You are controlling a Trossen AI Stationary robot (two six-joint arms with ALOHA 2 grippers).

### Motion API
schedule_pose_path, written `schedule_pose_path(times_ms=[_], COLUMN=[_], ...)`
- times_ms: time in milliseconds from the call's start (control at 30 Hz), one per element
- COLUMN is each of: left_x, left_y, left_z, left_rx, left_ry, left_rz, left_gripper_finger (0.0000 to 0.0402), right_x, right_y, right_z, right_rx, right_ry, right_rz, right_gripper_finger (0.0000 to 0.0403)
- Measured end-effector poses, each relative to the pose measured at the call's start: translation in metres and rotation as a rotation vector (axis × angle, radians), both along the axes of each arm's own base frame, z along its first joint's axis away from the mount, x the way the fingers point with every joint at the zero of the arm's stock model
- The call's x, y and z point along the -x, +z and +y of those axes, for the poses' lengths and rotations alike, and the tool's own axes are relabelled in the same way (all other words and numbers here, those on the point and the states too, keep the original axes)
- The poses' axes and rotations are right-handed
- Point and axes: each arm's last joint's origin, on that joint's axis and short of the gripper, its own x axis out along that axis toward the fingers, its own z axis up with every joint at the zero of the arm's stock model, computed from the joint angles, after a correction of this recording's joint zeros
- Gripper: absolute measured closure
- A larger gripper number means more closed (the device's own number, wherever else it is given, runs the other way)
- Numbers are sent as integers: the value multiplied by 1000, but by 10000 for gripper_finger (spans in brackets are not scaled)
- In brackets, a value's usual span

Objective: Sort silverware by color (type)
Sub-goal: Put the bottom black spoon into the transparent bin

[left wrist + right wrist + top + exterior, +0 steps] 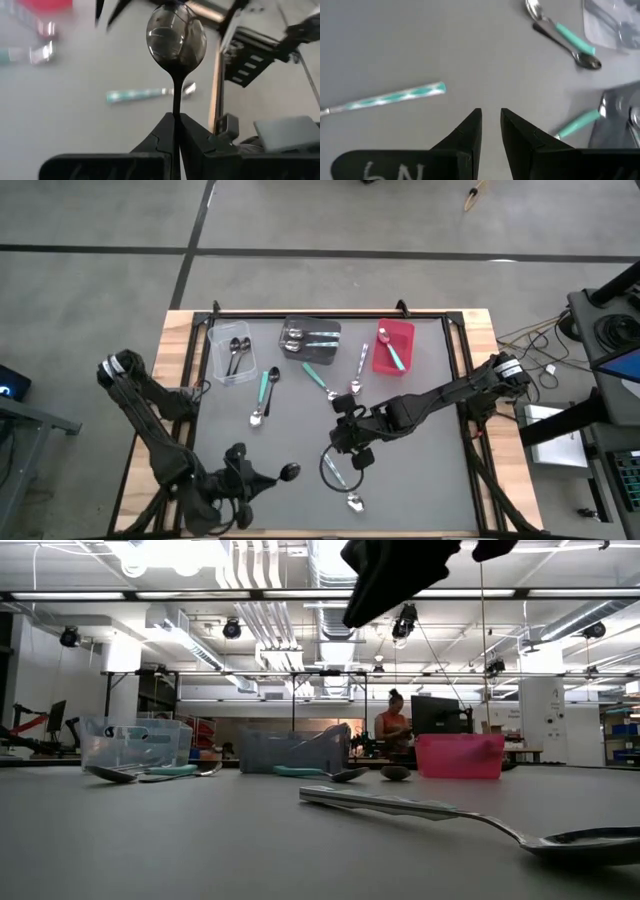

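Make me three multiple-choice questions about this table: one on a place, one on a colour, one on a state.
1. Which bin stands between the other two?
A. clear bin
B. dark grey bin
C. red bin

2. What colour is the spoon in the left tool?
A. black
B. teal
C. red

3. How is the right tool?
A. shut on a fork
B. open and empty
C. out of view

Answers:
1 B: the high view shows the clear bin and the red bin flanking it.
2 A: the left wrist view shows the clamped spoon all black.
3 B: its wrist view shows parted fingers with nothing between them.
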Motion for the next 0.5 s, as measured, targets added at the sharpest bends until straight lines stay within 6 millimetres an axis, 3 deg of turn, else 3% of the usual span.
schedule_pose_path(times_ms=[200, 500], left_x=[12, 21], left_y=[33, 46], left_z=[20, 37], left_rx=[-188, -355], left_ry=[-104, -202], left_rz=[-77, -117], left_gripper_finger=[401, 402], right_x=[-14, -29], right_y=[1, 1], right_z=[-11, -30], right_rx=[-84, -126], right_ry=[112, 186], right_rz=[-110, -294], right_gripper_finger=[342, 342])
